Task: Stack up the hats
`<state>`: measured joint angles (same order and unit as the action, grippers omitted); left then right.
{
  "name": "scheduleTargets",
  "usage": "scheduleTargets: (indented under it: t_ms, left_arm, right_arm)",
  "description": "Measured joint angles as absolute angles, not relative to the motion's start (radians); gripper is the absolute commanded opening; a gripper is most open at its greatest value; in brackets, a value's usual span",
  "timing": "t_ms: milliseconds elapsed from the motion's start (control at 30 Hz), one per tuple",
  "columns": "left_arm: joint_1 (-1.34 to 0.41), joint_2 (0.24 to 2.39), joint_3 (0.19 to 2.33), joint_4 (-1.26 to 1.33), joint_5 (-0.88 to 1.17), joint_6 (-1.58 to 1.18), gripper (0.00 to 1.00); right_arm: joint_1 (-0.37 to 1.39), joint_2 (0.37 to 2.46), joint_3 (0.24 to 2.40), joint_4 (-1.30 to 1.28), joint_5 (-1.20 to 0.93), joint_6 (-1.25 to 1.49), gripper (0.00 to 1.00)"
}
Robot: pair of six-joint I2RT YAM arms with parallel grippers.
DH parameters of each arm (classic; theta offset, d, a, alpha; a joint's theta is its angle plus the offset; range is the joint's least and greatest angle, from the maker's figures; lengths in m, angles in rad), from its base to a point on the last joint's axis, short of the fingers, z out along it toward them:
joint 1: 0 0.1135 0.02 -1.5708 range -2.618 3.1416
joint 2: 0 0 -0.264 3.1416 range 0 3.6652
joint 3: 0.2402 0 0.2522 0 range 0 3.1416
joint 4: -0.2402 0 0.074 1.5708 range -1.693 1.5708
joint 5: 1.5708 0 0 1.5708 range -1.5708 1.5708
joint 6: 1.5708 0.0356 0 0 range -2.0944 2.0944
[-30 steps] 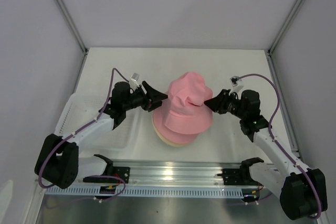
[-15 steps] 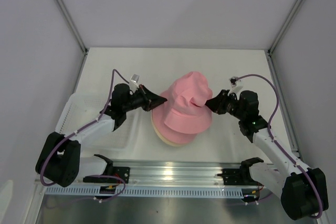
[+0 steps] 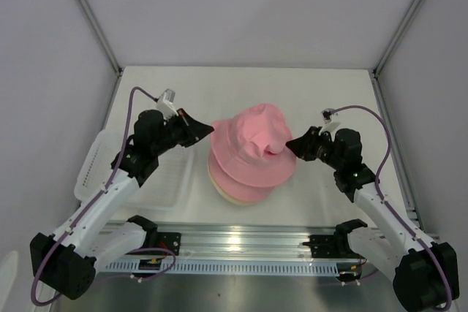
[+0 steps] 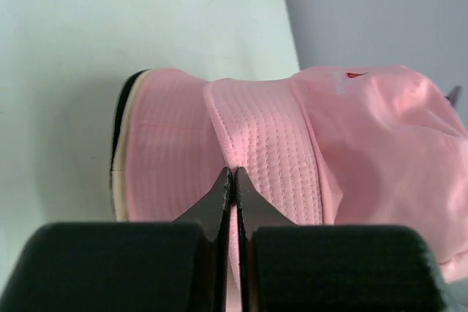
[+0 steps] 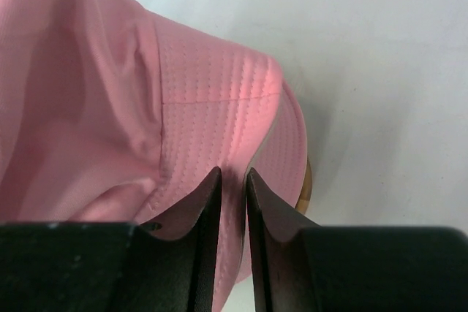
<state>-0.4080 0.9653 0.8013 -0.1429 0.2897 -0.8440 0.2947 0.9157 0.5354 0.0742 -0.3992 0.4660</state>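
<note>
A pink hat (image 3: 256, 144) tops a pile in the middle of the table, its crown crumpled. My left gripper (image 3: 208, 128) is shut on the left side of its brim (image 4: 278, 144), which is pulled out to the left. My right gripper (image 3: 290, 145) has the right side of the same brim (image 5: 212, 107) between nearly closed jaws. Under it lies a second pink hat (image 4: 164, 151). Thin beige (image 4: 124, 151) and black (image 4: 117, 118) hat edges show below that one.
A white plastic basket (image 3: 99, 166) lies flat at the left, under my left arm. A tan edge (image 5: 303, 184) shows under the pile on the right side. The metal rail (image 3: 241, 242) with both arm bases runs along the near edge.
My left gripper closed on the top pink hat's left brim and drew back to the left and up, stretching the brim out. The right gripper closed slightly around the right brim.
</note>
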Motion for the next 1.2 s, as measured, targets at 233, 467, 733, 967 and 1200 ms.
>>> scheduleTargets:
  t_ms: [233,467,733,967,1200]
  left_arm:
    - [-0.414,0.962,0.750,-0.238,0.208,-0.773,0.01]
    - [-0.510,0.992,0.728,-0.288,0.123,-0.721,0.01]
    - [-0.572,1.009,0.730,-0.331,0.017,-0.676,0.01]
    - [-0.574,0.992,0.730,-0.335,-0.026,-0.662,0.01]
    - [-0.606,0.929,0.688,-0.339,-0.065,-0.675,0.00]
  right_arm:
    - [0.321,0.891,0.481,0.097,-0.375,0.490,0.20]
    - [0.364,0.902,0.378,0.166,-0.303,0.522,0.13]
    - [0.466,0.925,0.279,0.170,-0.147,0.570,0.09]
    - [0.477,0.909,0.337,0.089,-0.050,0.607,0.48]
    - [0.424,0.759,0.424,-0.052,-0.018,0.720,0.62]
